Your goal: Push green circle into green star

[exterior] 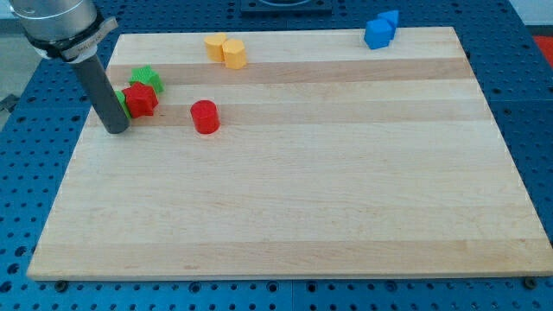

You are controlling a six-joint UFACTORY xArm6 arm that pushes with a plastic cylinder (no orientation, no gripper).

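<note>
My tip (117,129) rests on the wooden board (294,190) near its left edge. Just right of the rod, a thin sliver of green (127,107) shows; it looks like the green circle, mostly hidden between the rod and a red block (140,99). The green star (147,78) lies just above that red block, touching it or nearly so. My tip is to the lower left of the green star, with the red block between them.
A red cylinder (205,116) stands right of the red block. Two yellow blocks (213,45) (234,53) touch near the top edge. Two blue blocks (378,34) (390,19) sit at the top right edge.
</note>
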